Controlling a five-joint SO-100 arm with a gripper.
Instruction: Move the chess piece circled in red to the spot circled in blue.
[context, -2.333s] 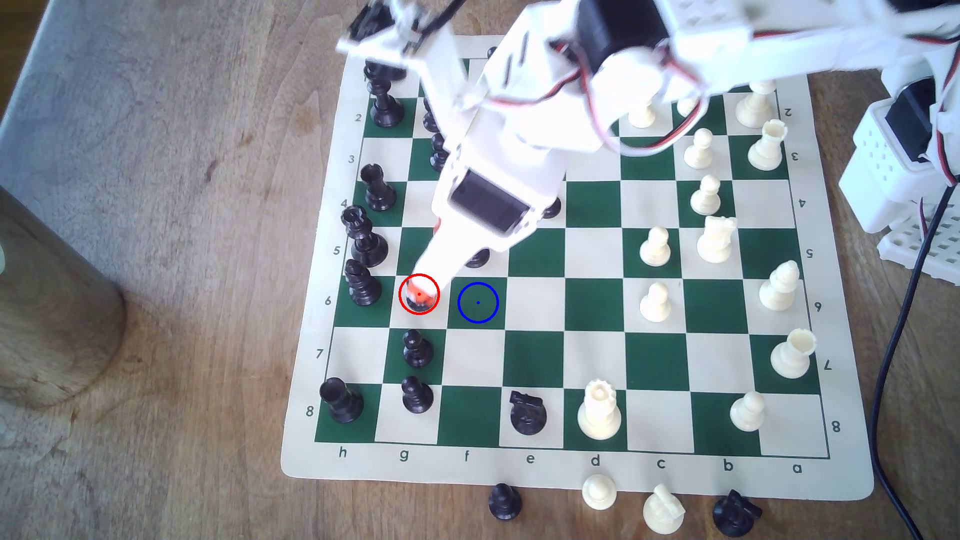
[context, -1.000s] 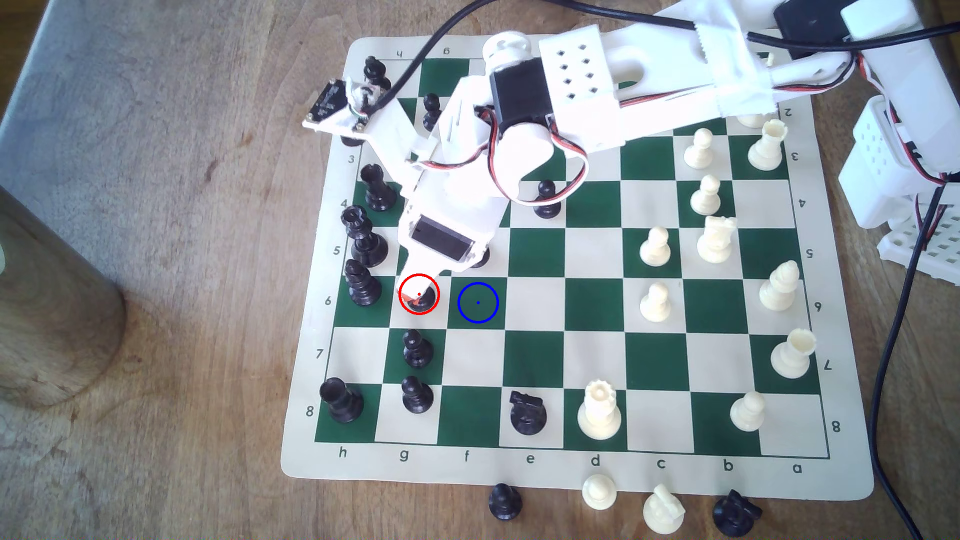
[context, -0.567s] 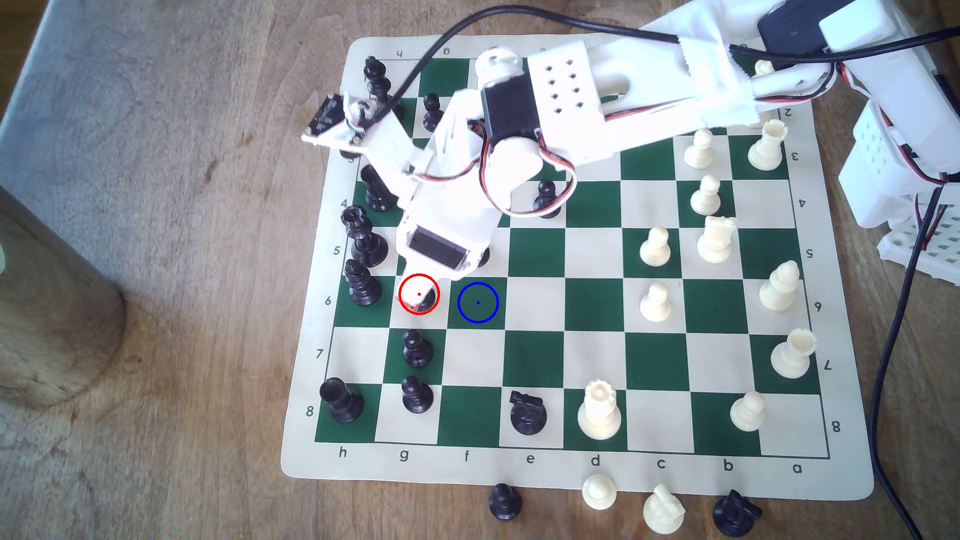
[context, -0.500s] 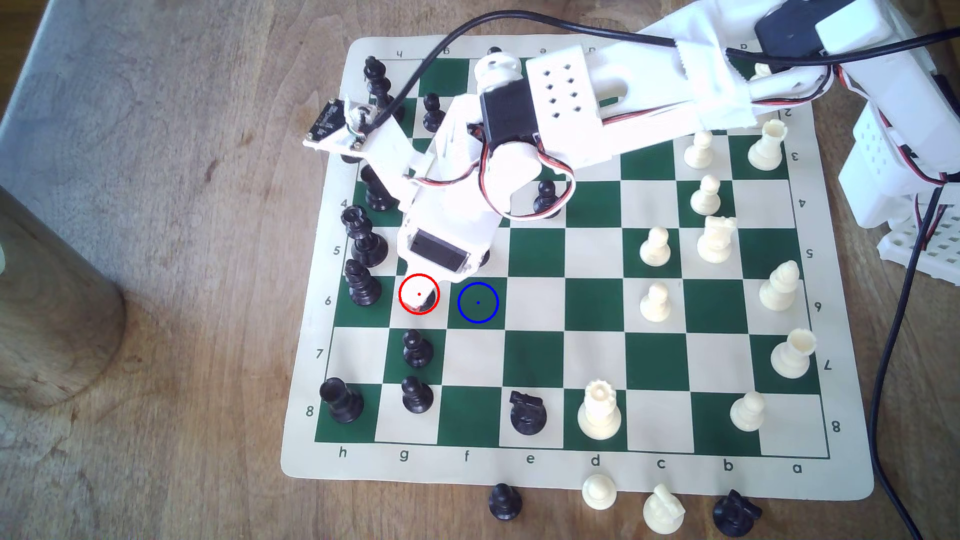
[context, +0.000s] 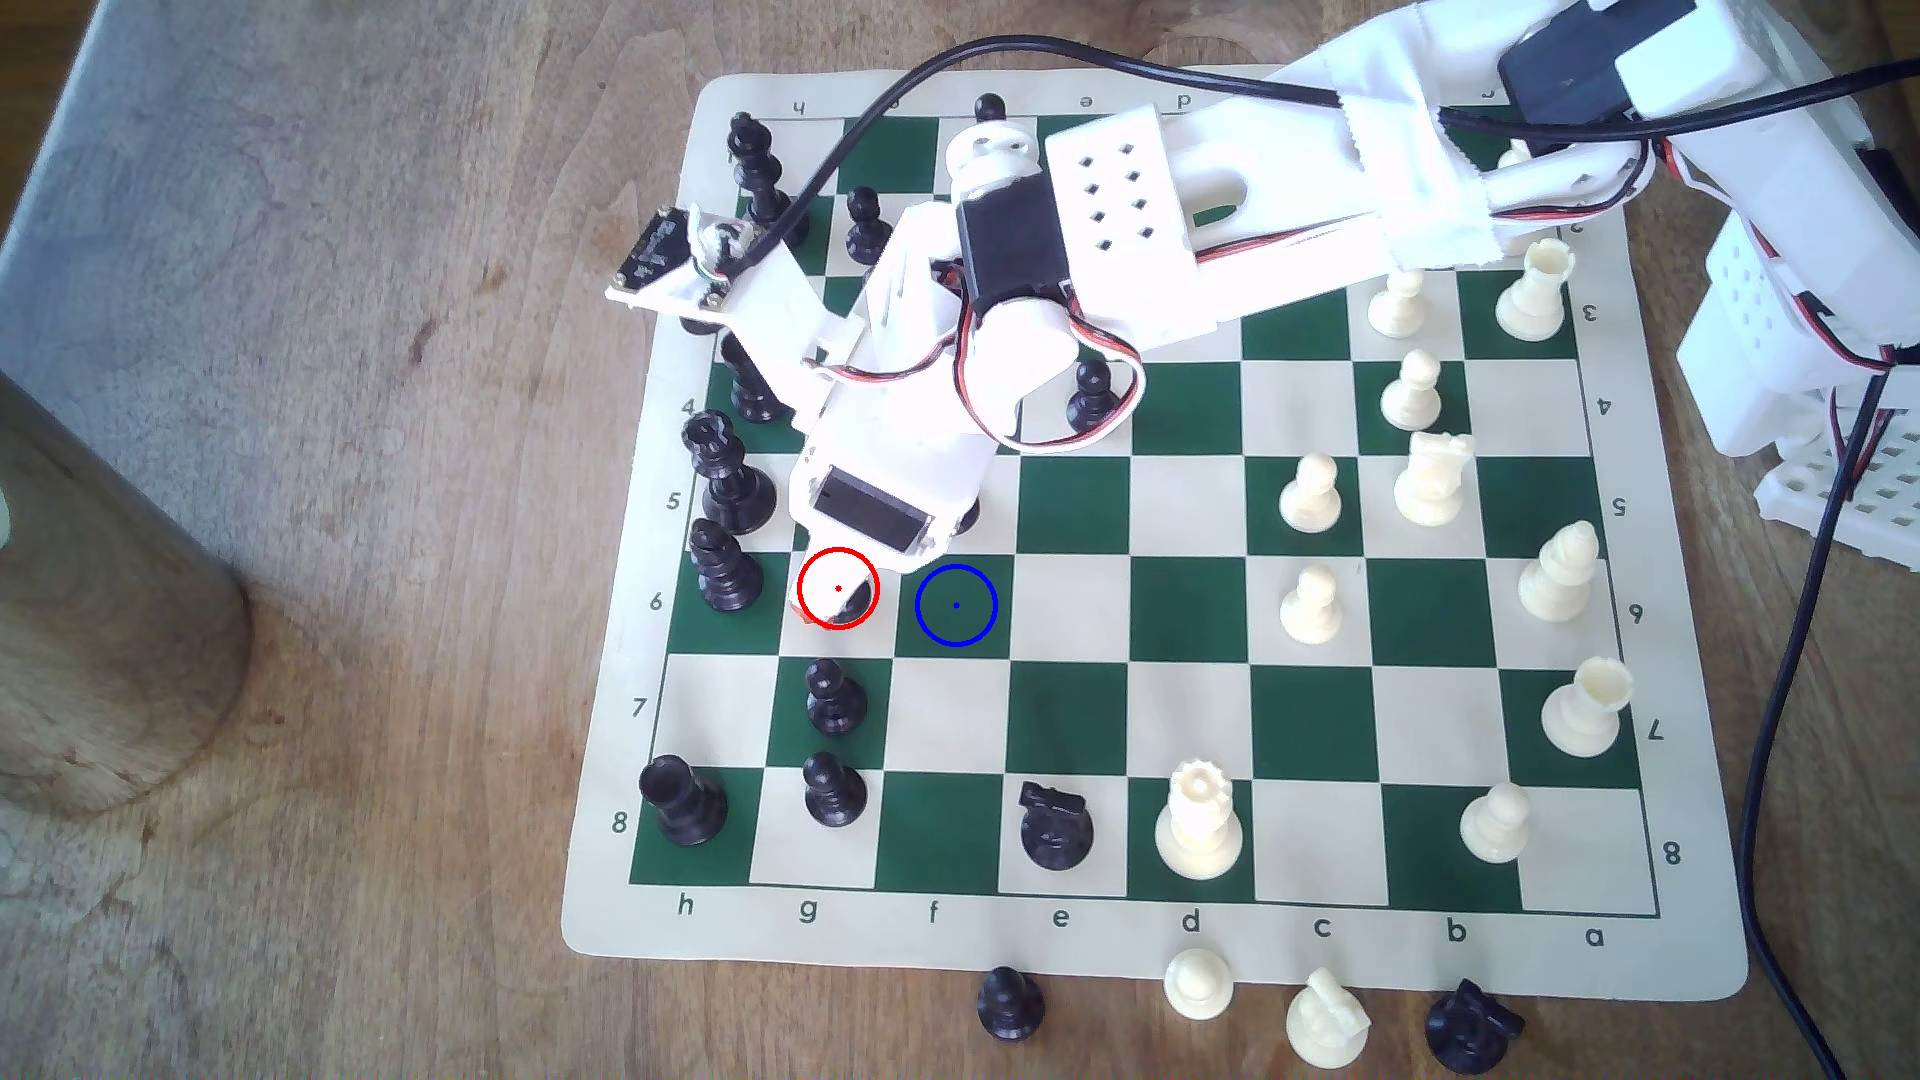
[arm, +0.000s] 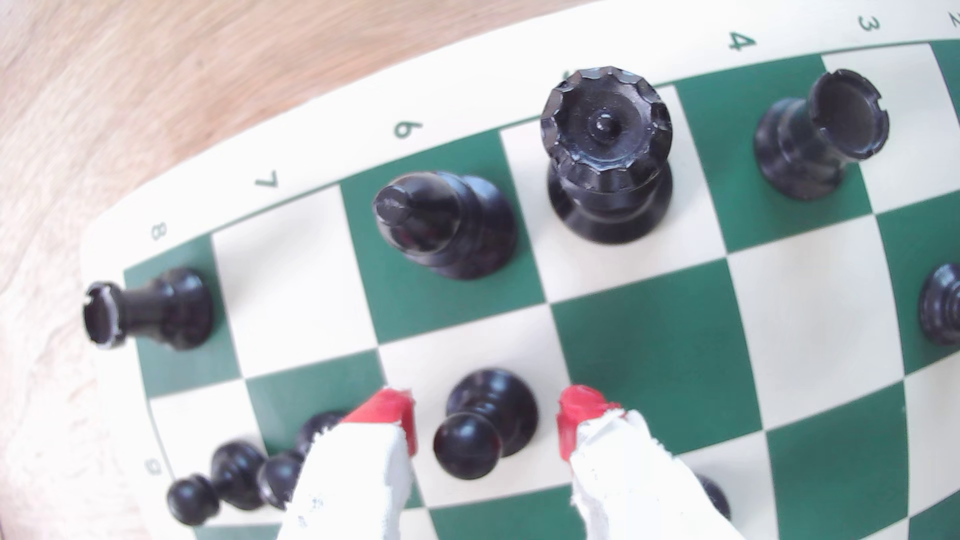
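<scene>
The chess piece, a small black pawn (arm: 480, 423), stands on the cream square ringed in red (context: 837, 588). In the exterior view only a dark sliver of its base (context: 858, 604) shows under my white gripper (context: 834, 604). The wrist view has my gripper (arm: 483, 418) open, one red-tipped finger (arm: 392, 413) on each side of the pawn with a small gap on both sides. The spot (context: 956, 604), a green square with a blue ring and dot, lies one square toward the exterior view's right and is bare.
A black bishop (context: 724, 569) and queen (context: 727, 467) stand close on the exterior view's left of the pawn. Two black pawns (context: 834, 698) (context: 834, 789) stand in the same file nearer the board's front edge. Another black piece (context: 968, 515) sits half under the wrist beside the spot.
The arm has come down and stretched out low over the board. The open fingers have sunk around the pawn, edging slightly to the exterior view's left. The pawn has not moved.
</scene>
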